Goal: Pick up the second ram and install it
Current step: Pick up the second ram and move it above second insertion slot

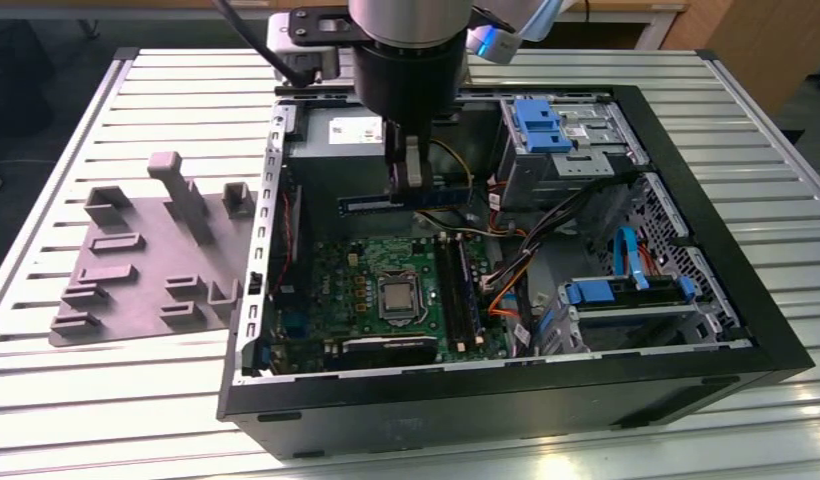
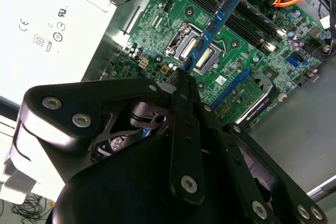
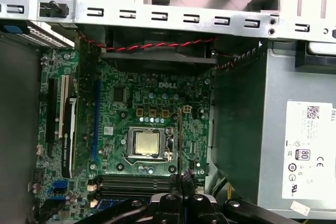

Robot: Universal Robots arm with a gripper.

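The exterior view looks steeply down from high over the near edge of the slatted surface [image 1: 143,400], far enough back to take in the whole open computer case [image 1: 517,395], toward the exterior view's right. The first wrist view faces straight down into the case past the gripper [image 3: 182,182], near the motherboard [image 3: 152,103]. The second wrist view sights obliquely along the gripper [image 2: 181,73] and the second ram [image 2: 215,24] clamped in it, very close. All three share the processor socket [image 1: 399,298]; both wrist views share the power supply [image 3: 252,129]
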